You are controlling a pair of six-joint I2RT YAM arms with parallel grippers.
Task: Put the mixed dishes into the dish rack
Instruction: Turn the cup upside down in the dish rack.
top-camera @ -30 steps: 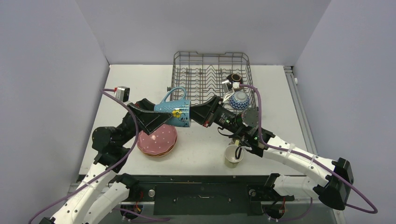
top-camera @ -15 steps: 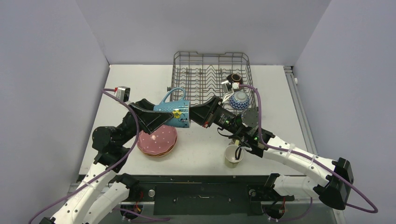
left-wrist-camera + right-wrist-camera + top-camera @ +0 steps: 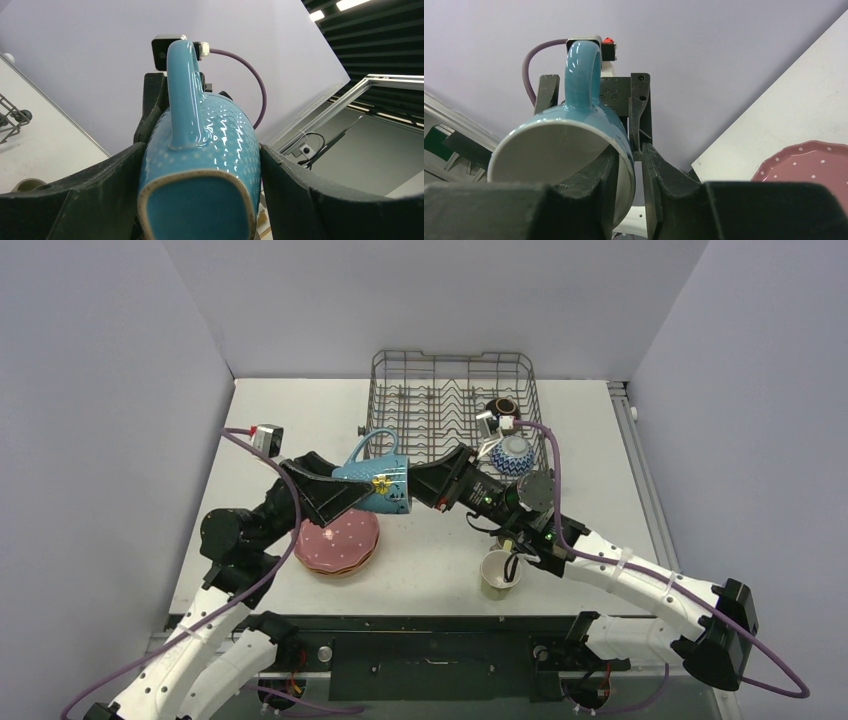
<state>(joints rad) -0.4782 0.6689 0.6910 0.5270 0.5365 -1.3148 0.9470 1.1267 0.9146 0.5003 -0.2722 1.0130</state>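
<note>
Starting at the front edge of the table (image 3: pixel 300 420): a pale-yellow mug (image 3: pixel 499 573) stands upright just under the right arm, close to the lip. Left of it is the pink dotted plate (image 3: pixel 338 541), on top of a small stack with an orange rim peeking out below.

Right behind that stack the light-blue mug (image 3: pixel 378 480) is up in the air on its side, handle pointing up. The left gripper (image 3: pixel 352 493) has it clamped across the body, and in the wrist view both fingers press against the sides. The right gripper (image 3: pixel 412 486) meets it from the other side, at the mouth. One finger is inside the rim and one outside, with a sliver of gap showing, so I honestly can't tell if it's pinching or just straddling the wall.

Further back is the dish rack (image 3: pixel 450 354). Its near-left corner is just beyond the mug, and its far rim is close to the back wall. The blue-white bowl (image 3: pixel 512 454) and, behind it, the dark-brown bowl (image 3: pixel 503 406) both sit on the rack's right side. Bare white tabletop shows left of the rack, out to the side wall.
</note>
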